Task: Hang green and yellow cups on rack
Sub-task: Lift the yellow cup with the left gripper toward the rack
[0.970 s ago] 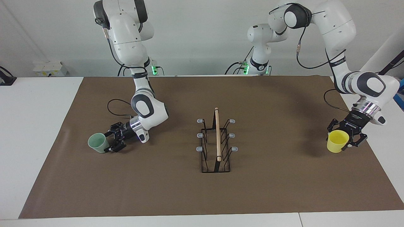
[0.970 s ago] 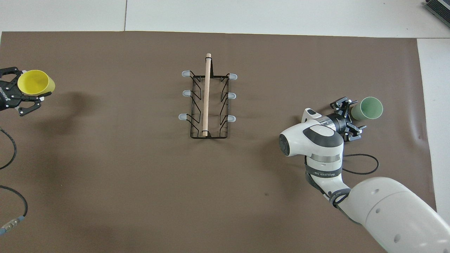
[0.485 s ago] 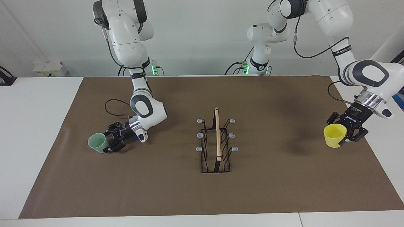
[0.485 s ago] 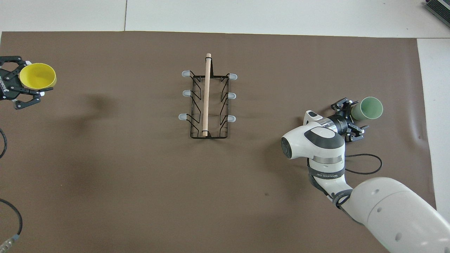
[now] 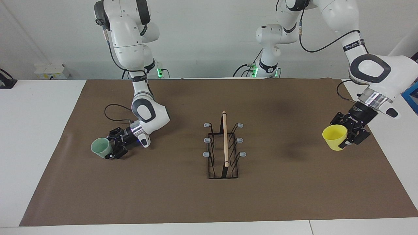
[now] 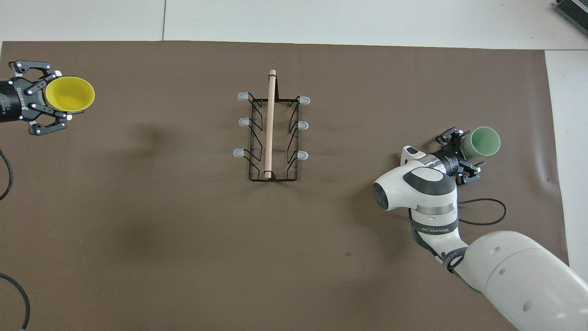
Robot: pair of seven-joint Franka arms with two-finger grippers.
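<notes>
The yellow cup (image 5: 334,137) is held clamped in the left gripper (image 5: 346,137), raised above the mat (image 5: 183,199) at the left arm's end, mouth tilted toward the rack (image 5: 223,150); the green cup (image 5: 101,148) is seen on the mat at the right arm's end, with the right gripper (image 5: 112,150) spread wide at its wall, and no grip can be confirmed; no cup is hung on the rack at mid-table; the green cup could be tipped or pushed away if the jaws are closed off-centre; a prong could be missed by the tilted yellow cup.

high facing and overhead views
</notes>
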